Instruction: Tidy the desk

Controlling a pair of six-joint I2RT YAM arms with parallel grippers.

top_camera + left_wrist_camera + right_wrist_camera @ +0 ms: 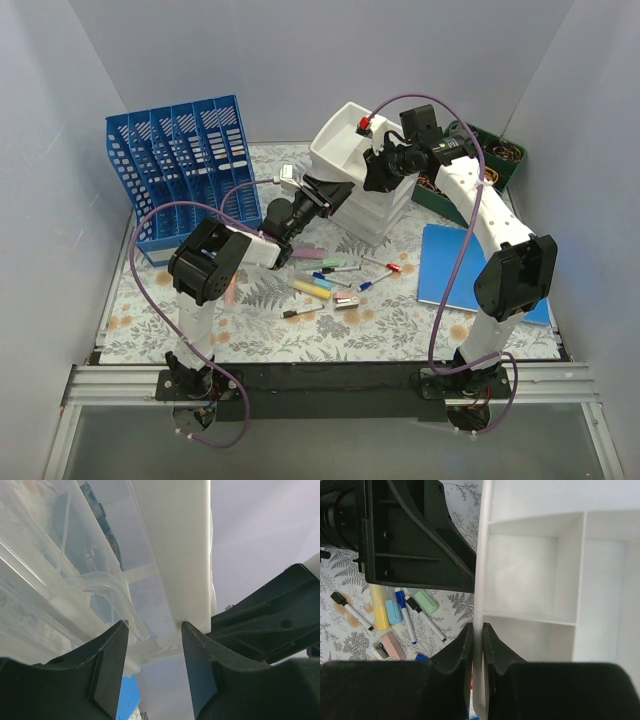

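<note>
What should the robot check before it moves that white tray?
1. Right gripper pinching the white tray wall: ok.
2. Left gripper holding something: not ok, open, nothing clamped.
3. Compartments under the right wrist camera empty: ok.
4. Markers on the desk away from both grippers: ok.
5. Tray free of the drawer stack below: cannot tell.

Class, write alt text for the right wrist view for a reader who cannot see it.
The right gripper pinches the side wall of a white divided tray. Beside it, markers and highlighters lie scattered on the fern-print desk.
</note>
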